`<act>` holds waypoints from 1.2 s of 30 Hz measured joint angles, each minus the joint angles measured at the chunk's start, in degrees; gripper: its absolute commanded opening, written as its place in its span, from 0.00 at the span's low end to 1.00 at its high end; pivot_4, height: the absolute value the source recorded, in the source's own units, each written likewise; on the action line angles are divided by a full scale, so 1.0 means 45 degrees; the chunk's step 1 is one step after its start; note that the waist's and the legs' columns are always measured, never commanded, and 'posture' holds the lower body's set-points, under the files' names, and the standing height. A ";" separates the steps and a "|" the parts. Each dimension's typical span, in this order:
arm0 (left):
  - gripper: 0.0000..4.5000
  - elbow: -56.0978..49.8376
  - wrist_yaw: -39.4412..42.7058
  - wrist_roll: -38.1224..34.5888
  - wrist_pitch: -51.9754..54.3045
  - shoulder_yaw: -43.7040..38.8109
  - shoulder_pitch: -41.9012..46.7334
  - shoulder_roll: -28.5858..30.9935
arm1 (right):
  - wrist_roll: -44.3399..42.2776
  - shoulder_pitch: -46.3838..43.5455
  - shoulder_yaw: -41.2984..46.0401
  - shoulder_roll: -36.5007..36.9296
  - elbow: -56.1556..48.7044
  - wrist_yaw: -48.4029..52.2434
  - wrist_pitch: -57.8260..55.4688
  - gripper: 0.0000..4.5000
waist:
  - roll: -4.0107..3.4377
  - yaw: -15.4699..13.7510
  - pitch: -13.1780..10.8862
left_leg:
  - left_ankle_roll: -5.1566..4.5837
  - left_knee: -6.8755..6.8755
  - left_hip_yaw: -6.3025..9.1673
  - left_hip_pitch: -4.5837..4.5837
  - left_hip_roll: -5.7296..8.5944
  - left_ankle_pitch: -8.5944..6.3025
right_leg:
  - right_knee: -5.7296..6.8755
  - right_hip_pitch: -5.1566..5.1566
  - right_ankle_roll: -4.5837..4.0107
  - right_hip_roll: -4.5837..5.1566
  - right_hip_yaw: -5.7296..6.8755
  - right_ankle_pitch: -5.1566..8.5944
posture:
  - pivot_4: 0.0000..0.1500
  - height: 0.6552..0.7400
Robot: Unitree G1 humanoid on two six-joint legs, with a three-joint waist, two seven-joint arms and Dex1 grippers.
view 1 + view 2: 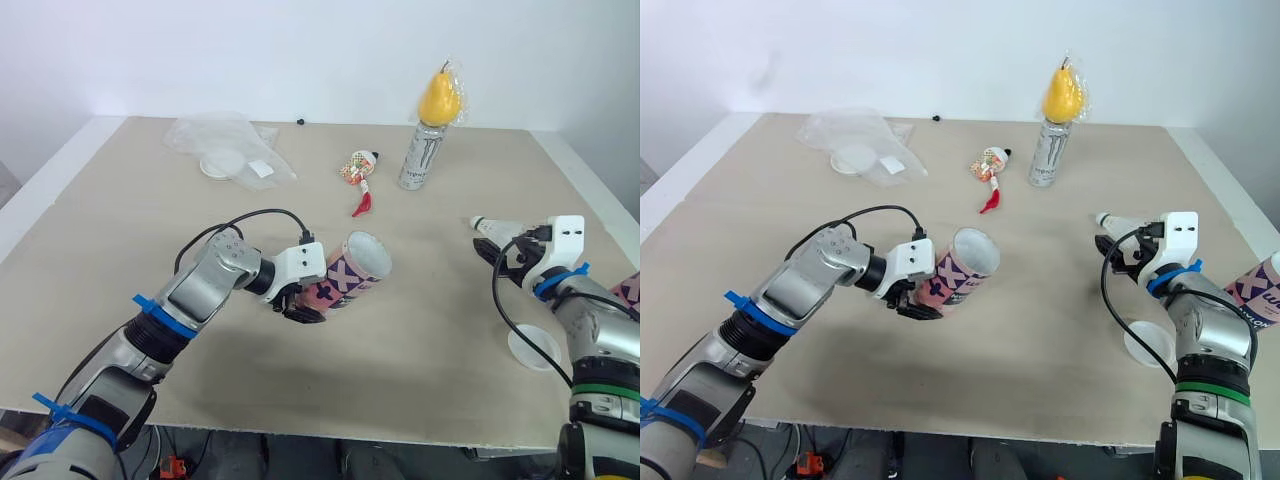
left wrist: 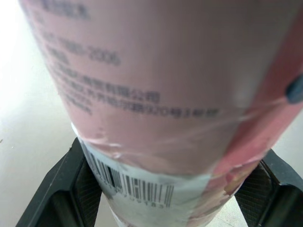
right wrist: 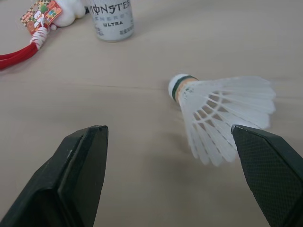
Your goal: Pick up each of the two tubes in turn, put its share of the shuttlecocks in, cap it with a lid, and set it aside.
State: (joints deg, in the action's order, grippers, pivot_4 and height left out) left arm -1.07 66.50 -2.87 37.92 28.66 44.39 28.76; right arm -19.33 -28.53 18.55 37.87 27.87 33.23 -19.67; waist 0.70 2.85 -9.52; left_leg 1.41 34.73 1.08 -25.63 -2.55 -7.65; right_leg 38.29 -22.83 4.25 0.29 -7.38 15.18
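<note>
My left gripper (image 1: pixel 300 305) is shut on a pink patterned tube (image 1: pixel 350 270) near the middle of the table. The tube is tilted, and its open mouth points up and to the right. In the left wrist view the tube (image 2: pixel 161 94) sits between both black fingers (image 2: pixel 71 189). At the right, my right gripper (image 1: pixel 497 250) stands open just short of a white shuttlecock (image 3: pixel 222 111) lying on the table. A second pink tube (image 1: pixel 1258 288) lies at the right edge. A translucent lid (image 1: pixel 533 347) rests beside my right forearm.
A Monster can (image 1: pixel 421 155) with a yellow pear-shaped object on top stands at the back right. A red and white ornament (image 1: pixel 358 170) lies left of it. A clear plastic bag (image 1: pixel 225 145) holding a round white lid lies at the back left.
</note>
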 measured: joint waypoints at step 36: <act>0.73 -0.0203 -0.0399 -0.0246 0.0271 -0.0036 -0.0146 0.0051 | 0.1142 -0.3098 -0.0751 -0.0475 0.3504 -0.0799 -0.0240 0.52 | -0.0001 0.0027 0.0000 | 0.0000 -0.0005 -0.0003 0.0006 0.0002 0.0000 | -0.0001 0.0002 -0.0001 0.0002 -0.0003 -0.0002 | 1.00 1.00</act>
State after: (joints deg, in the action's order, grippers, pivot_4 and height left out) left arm -1.98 64.70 -3.98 39.15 28.50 43.73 28.99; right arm -14.19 -42.47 15.17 35.73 43.64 29.63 -20.75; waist 0.70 2.97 -9.53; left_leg 1.41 34.71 1.07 -25.60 -2.55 -7.65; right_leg 38.29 -22.82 4.24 0.30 -7.40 15.17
